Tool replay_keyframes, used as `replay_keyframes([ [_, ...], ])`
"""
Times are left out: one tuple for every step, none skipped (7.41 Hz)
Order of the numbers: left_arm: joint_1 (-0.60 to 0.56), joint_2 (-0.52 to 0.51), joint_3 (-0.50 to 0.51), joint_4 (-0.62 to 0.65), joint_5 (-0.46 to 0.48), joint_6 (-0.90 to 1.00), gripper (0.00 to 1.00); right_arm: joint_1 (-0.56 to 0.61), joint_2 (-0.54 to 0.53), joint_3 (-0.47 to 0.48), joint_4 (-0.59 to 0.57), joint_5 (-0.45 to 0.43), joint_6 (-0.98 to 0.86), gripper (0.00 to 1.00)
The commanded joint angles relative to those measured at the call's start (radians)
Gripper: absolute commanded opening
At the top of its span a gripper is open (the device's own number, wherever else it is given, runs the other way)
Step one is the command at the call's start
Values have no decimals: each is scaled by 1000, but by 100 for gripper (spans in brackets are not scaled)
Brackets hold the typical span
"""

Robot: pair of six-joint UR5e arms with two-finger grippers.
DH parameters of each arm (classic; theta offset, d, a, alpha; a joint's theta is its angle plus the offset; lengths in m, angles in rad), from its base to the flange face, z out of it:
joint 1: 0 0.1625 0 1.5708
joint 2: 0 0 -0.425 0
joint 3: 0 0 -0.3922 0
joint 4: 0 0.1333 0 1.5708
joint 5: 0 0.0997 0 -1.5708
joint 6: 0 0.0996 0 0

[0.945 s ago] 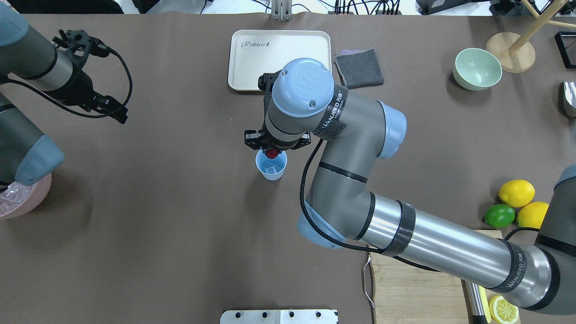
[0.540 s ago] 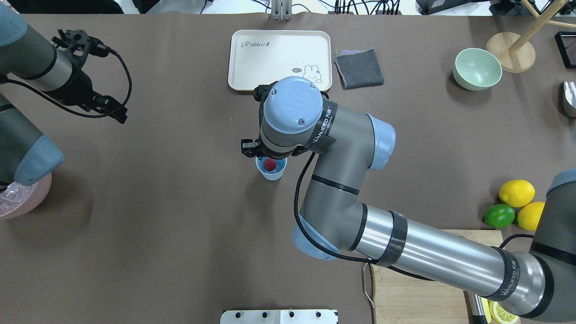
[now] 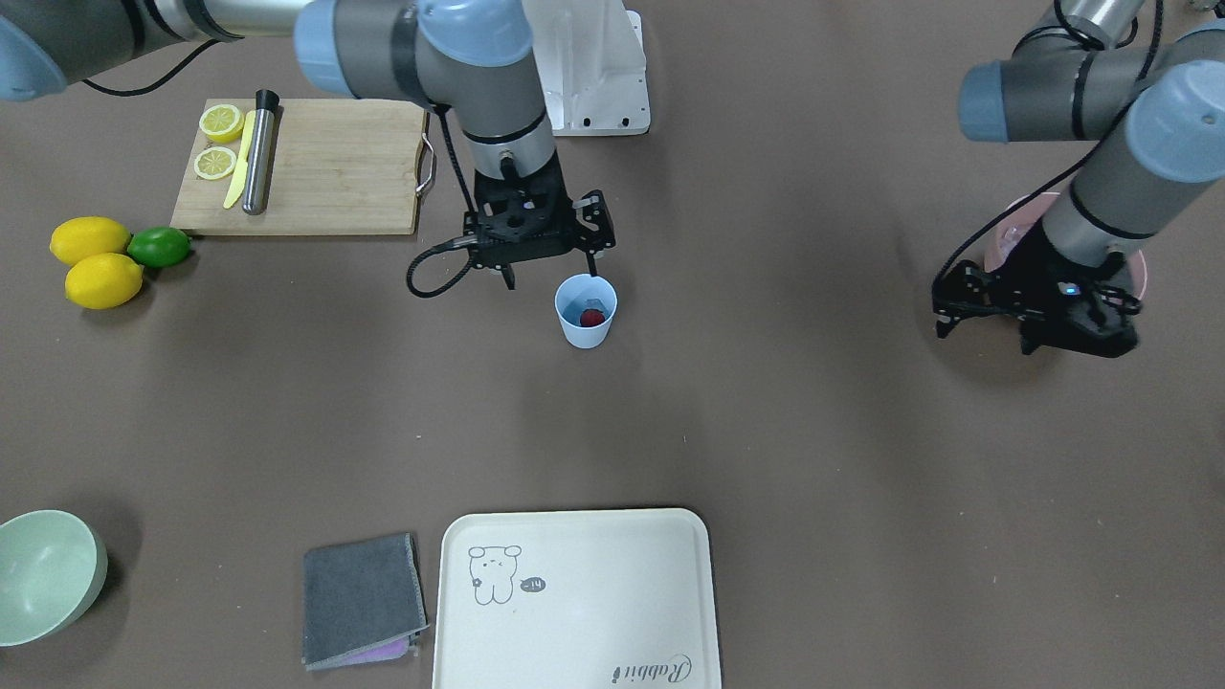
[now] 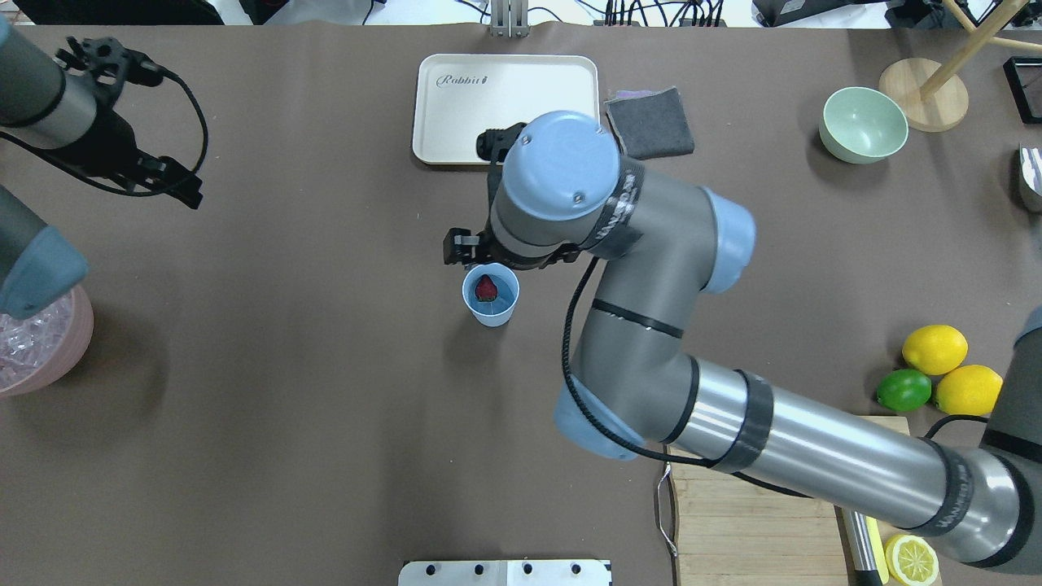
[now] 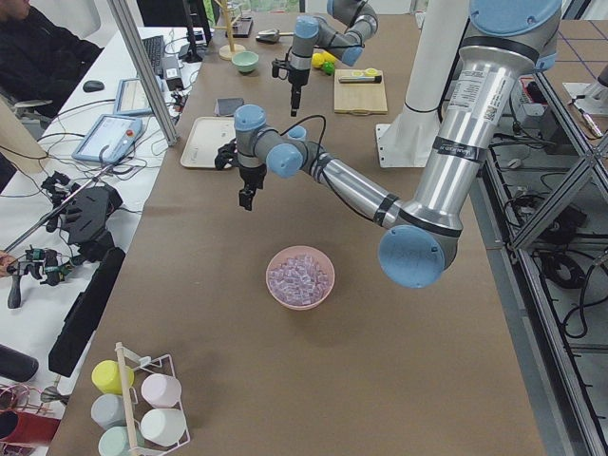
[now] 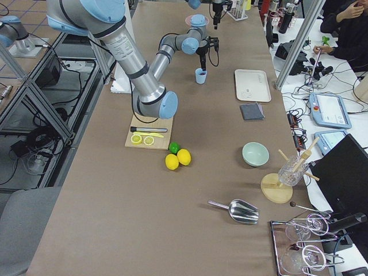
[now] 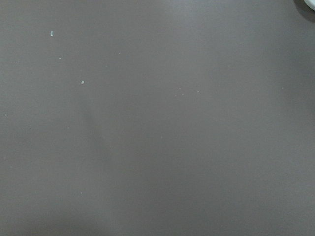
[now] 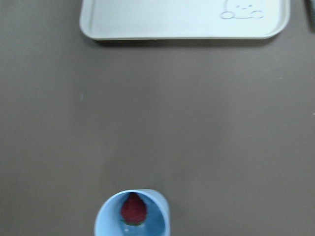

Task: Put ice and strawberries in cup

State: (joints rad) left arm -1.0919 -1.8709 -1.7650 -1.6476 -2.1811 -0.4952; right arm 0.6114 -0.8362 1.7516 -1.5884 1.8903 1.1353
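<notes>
strawberry (image 4: 486, 287) lies inside cup (image 4: 492, 315), mid surface (image 4: 285, 366). right gripper (image 3: 550, 279) hangs above cup, jaws released, empty. left gripper (image 3: 983, 327) hangs apart from pink bowl (image 4: 80, 345) of ice (image 4: 24, 350); jaws open. tray (image 4: 456, 106) stands beyond cup.

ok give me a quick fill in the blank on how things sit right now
1. The light blue cup holds a red ____.
2. The right gripper, near the cup, has its jaws ____.
3. The pink bowl is filled with ____.
Missing words: strawberry; open; ice.
</notes>
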Motion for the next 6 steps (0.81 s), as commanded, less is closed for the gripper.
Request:
replay_keyframes([
  [-144, 7, 7, 50, -40, 126, 97, 231, -262, 188, -48, 198, -249, 100],
  [-242, 18, 15, 140, -40, 329, 97, 367, -358, 196, -48, 304, -399, 100],
  [-326, 13, 21, 235, -40, 474, 97, 472, -448, 198, -47, 364, -546, 100],
  [-404, 10, 41, 305, -69, 580, 97, 570, -540, 201, -48, 387, -701, 100],
  [-452, 13, 91, 314, -94, 636, 97, 667, -628, 192, -50, 436, -835, 100],
  [-469, 22, 116, 319, -97, 686, 97, 764, -694, 174, -50, 441, -965, 100],
])
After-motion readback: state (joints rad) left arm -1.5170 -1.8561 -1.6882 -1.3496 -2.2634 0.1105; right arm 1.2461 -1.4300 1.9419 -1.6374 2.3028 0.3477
